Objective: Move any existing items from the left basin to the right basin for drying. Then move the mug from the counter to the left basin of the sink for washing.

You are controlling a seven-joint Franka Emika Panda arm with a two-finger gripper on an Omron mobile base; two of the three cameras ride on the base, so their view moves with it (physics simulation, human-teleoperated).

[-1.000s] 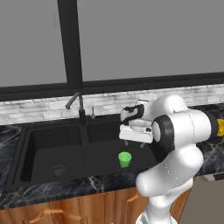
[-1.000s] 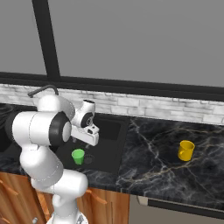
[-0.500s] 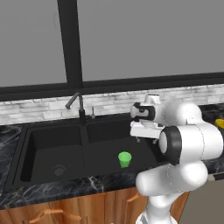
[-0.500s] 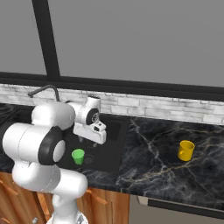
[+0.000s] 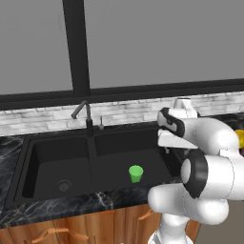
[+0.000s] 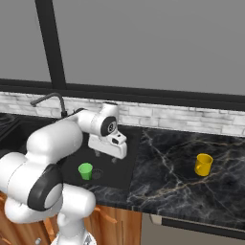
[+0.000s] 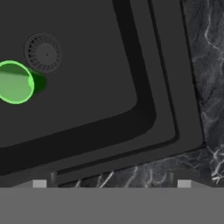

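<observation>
Left base view: pincer (image 5: 170,150) hanging above the right basin (image 5: 119,157) of the sink (image 5: 28,157), close to its right wall, largely masked by the white wrist, so spread hard to read here; nothing pinched or touched. One green cup (image 5: 136,173) upright on the right basin floor, near the front wall; one left basin (image 5: 52,164) with its round drain, bare otherwise; one curved faucet (image 5: 84,116) behind the divider. A sliver of yellow mug (image 5: 240,139) at the far right edge, past the arm. Right base view: pincer (image 6: 105,156) pointing down over the right basin (image 6: 125,167), above and right of the green cup (image 6: 85,171), well clear of it; two short fingers spread, nothing between them. One yellow mug (image 6: 203,164) upright on the bench (image 6: 182,186), well to the right of the sink, with open marble all round it. Hand view: two finger tips (image 7: 39,183) at the bottom corners, spread wide, empty. One green cup (image 7: 15,82) at the left, seen from above, just beside the round drain (image 7: 43,52); basin wall and stepped rim running down the right, then bench (image 7: 205,87) beyond that edge.
</observation>
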